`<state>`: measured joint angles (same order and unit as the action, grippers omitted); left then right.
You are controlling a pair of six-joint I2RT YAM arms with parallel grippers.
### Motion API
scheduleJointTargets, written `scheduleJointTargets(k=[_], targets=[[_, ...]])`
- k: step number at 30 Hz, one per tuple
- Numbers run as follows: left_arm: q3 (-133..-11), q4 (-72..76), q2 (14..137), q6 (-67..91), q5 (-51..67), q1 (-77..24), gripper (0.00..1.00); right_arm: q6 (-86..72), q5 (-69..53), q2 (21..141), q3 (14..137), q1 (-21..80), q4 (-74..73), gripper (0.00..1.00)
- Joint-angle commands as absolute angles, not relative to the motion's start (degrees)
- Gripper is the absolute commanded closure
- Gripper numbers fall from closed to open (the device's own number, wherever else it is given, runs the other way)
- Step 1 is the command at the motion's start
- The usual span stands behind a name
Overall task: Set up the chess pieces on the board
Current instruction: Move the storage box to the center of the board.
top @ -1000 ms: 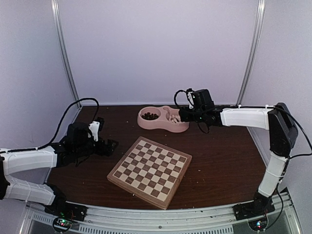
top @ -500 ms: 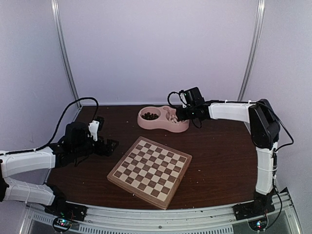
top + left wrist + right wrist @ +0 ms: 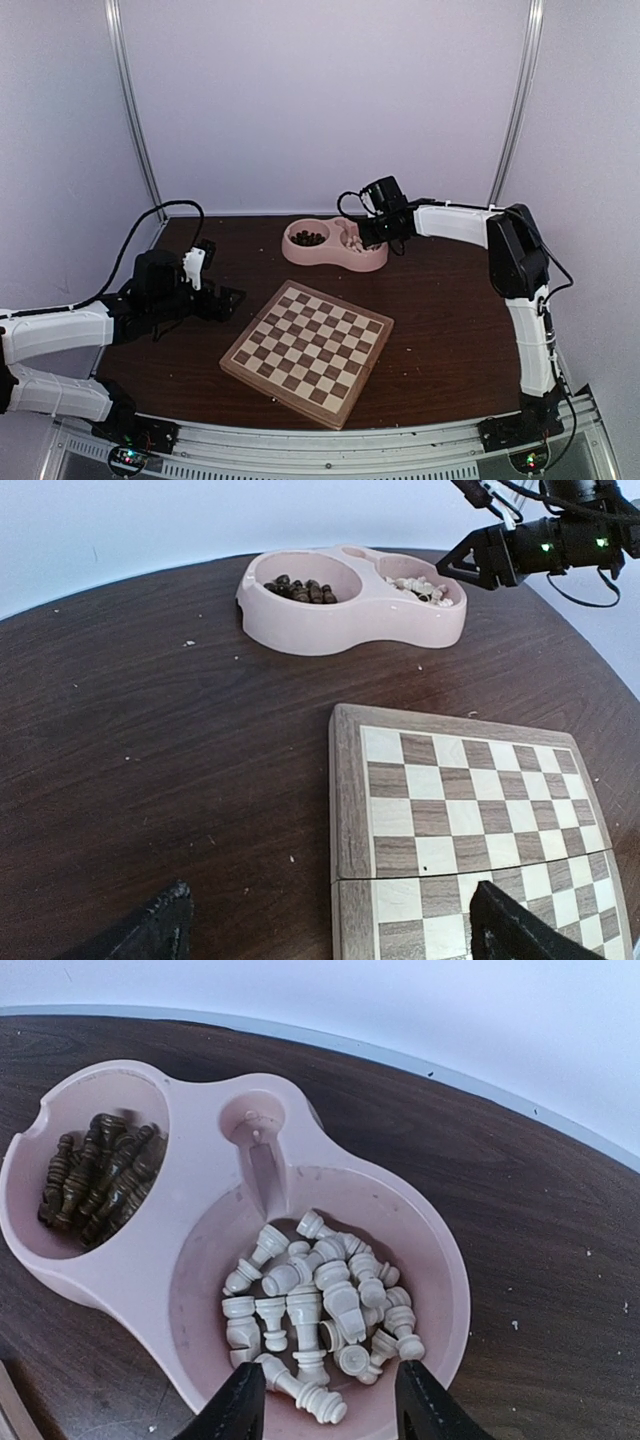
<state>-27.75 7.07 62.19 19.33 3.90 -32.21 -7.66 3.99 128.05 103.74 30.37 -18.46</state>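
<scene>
Several pale cream chess pieces (image 3: pixel 320 1305) lie in a heap in the right compartment of a pink double bowl (image 3: pixel 200 1140). They also show in the left wrist view (image 3: pixel 415 585). My right gripper (image 3: pixel 325 1405) is open and empty, hovering over that heap; in the top view it (image 3: pixel 368 232) is at the bowl's right end. The wooden chessboard (image 3: pixel 308 350) lies bare in the middle of the table, also in the left wrist view (image 3: pixel 470 820). My left gripper (image 3: pixel 330 925) is open and empty, well above the table beside the board's left edge; in the top view it (image 3: pixel 232 296) is left of the board.
Dark brown pieces (image 3: pixel 95 1175) fill the bowl's left compartment, also in the top view (image 3: pixel 306 238). The pink bowl (image 3: pixel 330 258) stands at the back of the dark wooden table (image 3: pixel 450 310). Purple walls and metal posts enclose the table.
My right arm has lowered its gripper further towards the heap in the bowl's right compartment. The left arm has barely moved.
</scene>
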Motion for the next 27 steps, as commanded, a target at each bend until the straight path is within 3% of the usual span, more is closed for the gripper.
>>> scheduleJointTargets(k=[1,23,27], targets=[[-27.95,9.98,62.12,18.78,6.43,-31.99,0.03,-6.85,3.35,131.58,108.48,29.38,-22.0,0.53],[-28.65,10.0,63.38,19.64,9.65,-31.99,0.03,-9.93,-5.27,140.19,118.1,26.54,-29.46,0.54],[-28.74,10.02,63.52,19.77,10.07,-31.99,0.03,-9.72,-6.04,142.23,120.7,26.54,-31.14,0.6]])
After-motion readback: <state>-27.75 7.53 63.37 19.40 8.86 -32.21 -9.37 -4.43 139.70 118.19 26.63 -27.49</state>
